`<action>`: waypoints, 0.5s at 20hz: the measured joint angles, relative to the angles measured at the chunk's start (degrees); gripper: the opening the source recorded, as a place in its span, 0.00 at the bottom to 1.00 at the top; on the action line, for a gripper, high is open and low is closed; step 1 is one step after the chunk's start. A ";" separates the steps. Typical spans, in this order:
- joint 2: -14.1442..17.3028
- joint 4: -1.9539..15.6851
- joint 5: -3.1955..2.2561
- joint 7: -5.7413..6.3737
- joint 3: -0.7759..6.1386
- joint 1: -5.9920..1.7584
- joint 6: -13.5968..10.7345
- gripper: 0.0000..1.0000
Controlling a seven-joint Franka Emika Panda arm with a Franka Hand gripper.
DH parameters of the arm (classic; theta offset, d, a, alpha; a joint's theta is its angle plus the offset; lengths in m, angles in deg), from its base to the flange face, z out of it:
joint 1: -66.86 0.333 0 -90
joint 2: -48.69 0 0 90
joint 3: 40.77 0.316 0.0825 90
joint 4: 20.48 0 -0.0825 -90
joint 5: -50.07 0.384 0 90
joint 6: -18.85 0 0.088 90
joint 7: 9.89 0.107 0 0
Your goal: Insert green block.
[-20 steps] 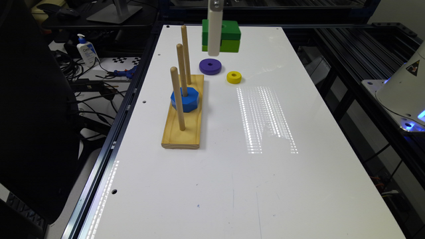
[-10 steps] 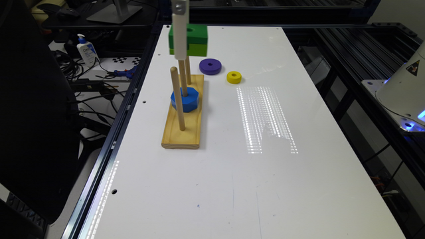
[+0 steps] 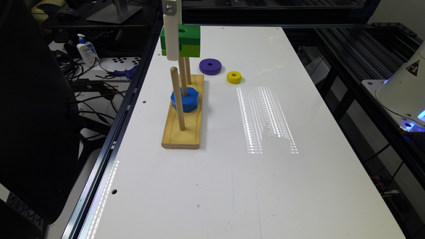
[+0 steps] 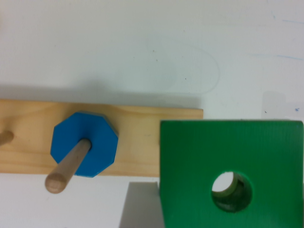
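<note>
I am gripping the green block [image 3: 186,41] in my claw [image 3: 172,49], holding it in the air above the far peg of the wooden base [image 3: 184,132]. The blue block [image 4: 84,150] is sitting on the middle peg.

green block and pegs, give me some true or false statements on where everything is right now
1. The green block is held up in the air above the wooden base. True.
2. The blue block sits on the middle peg. True.
3. The purple ring is threaded on a peg. False: it lies on the table.
4. The yellow ring rests on the wooden base. False: it lies on the table beside the purple ring.
5. The green block has a round hole through it. True.
</note>
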 joint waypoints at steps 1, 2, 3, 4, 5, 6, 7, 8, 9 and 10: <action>0.16 0.00 -0.02 0.00 0.00 0.00 0.03 0.00; 0.27 0.00 -0.02 0.00 0.00 0.00 0.04 0.00; 0.33 0.00 -0.02 0.00 0.00 0.00 0.04 0.00; 0.38 0.00 -0.03 0.00 0.00 0.00 0.04 0.00; 0.39 0.00 -0.03 0.00 0.00 0.00 0.04 0.00; 0.40 0.00 -0.03 0.01 0.00 0.00 0.04 0.00; 0.41 0.00 -0.03 0.01 0.00 0.01 0.04 0.00; 0.44 0.00 -0.03 0.01 0.00 0.02 0.04 0.00; 0.60 -0.01 -0.04 0.01 0.00 0.04 0.08 0.00; 0.85 -0.01 -0.06 0.02 0.00 0.05 0.18 0.00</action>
